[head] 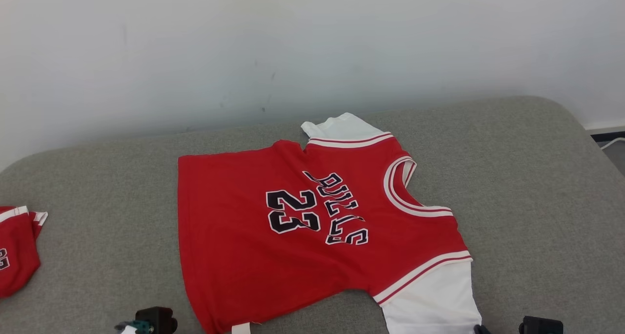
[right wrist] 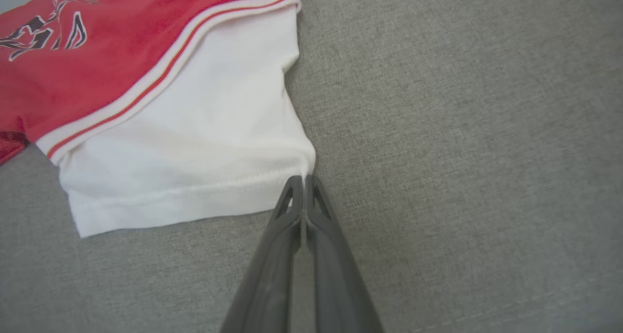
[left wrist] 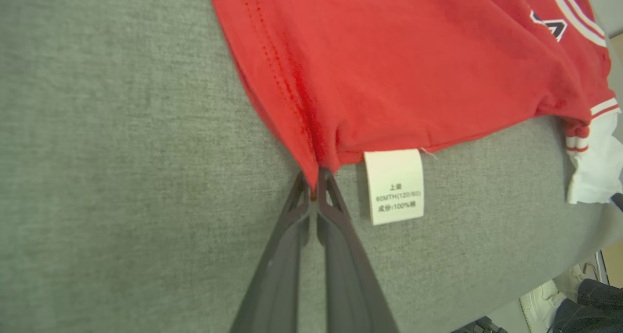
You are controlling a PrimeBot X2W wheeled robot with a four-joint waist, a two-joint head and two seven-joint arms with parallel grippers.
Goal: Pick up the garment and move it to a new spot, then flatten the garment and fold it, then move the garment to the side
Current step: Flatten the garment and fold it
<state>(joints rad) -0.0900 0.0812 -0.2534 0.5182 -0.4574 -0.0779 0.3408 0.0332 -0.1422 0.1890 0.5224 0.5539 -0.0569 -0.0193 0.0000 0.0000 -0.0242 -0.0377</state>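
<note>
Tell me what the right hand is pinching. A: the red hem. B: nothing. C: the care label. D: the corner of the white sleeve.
D: in the right wrist view the right hand is closed on the hem corner of the white sleeve.

Left tool (left wrist: 315, 189) pinching red garment (left wrist: 404, 65) hem corner beside label (left wrist: 394, 186)

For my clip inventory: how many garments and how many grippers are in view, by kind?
Garments: 2, the jersey and a red garment lying to its left.
Grippers: 2, left gripper and right gripper, both shut on the jersey.
Total: 4
</note>
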